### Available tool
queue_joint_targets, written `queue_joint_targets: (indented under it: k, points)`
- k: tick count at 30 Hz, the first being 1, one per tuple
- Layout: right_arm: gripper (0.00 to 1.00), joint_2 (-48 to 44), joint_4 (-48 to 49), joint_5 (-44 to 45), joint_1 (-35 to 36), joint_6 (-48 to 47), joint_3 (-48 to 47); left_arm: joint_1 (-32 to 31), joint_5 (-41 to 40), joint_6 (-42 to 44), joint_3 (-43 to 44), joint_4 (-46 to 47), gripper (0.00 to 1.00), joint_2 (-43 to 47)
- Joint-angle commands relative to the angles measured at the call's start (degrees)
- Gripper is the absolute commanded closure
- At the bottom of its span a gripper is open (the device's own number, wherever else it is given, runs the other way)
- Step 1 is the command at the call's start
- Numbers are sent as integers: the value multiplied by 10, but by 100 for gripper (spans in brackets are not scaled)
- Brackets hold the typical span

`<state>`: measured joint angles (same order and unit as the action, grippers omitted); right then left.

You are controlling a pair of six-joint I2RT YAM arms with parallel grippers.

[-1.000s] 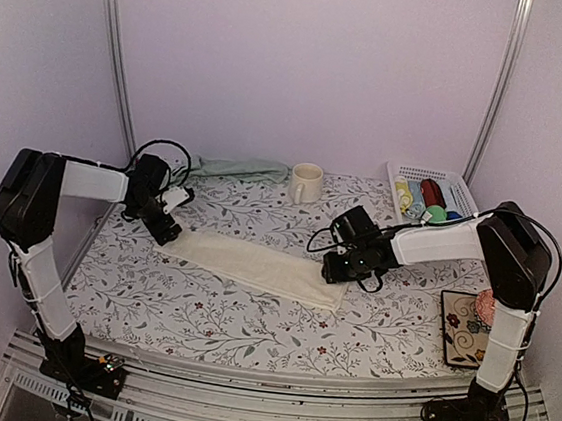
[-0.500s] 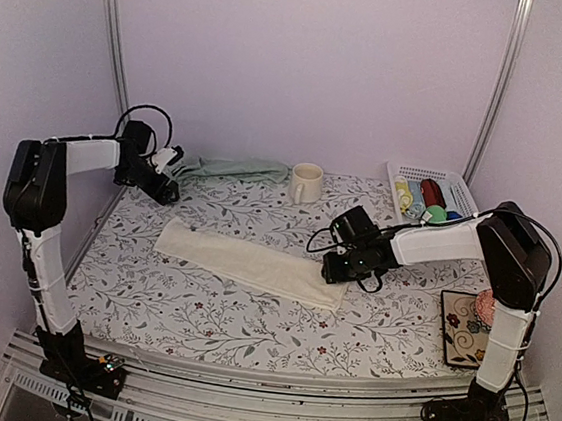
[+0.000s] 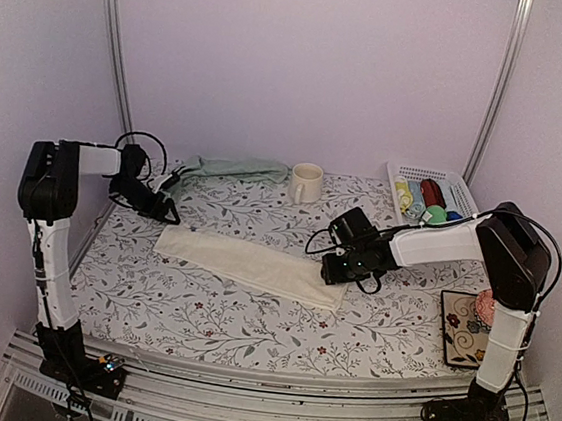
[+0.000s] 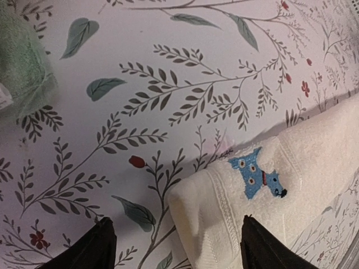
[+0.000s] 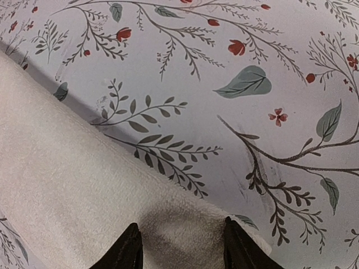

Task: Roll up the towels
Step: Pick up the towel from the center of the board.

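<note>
Lilac walls (image 3: 307, 62), floral tablecloth (image 3: 250, 318); L end effector (image 4: 175, 235) spread, R end effector (image 5: 179, 246) on cream towel (image 3: 245, 264), grip unclear.

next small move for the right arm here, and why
Probably close the right gripper on the end of the cream towel and begin curling it over: it lies flat, that end sits between the parted fingers, left gripper open and off it.

cream towel (image 4: 303, 190) corner; green cloth (image 4: 22, 67), perhaps
</note>
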<state>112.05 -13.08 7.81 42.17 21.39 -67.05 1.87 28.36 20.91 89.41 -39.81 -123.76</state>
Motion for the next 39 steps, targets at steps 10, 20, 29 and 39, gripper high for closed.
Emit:
queue_joint_targets:
  k: [10, 20, 29, 39]
  points:
    - [50, 3, 2, 7, 6, -6, 7, -2, 64, -13, 33, -25, 37, -19]
    - [50, 0, 3, 9, 8, -7, 8, -4, 76, -18, 42, -31, 47, -37]
    - [50, 4, 2, 12, 10, -8, 7, -9, 93, -19, 45, -31, 66, -39]
    - [50, 5, 0, 15, 10, -8, 7, -11, 84, -33, 45, -11, 100, -44]
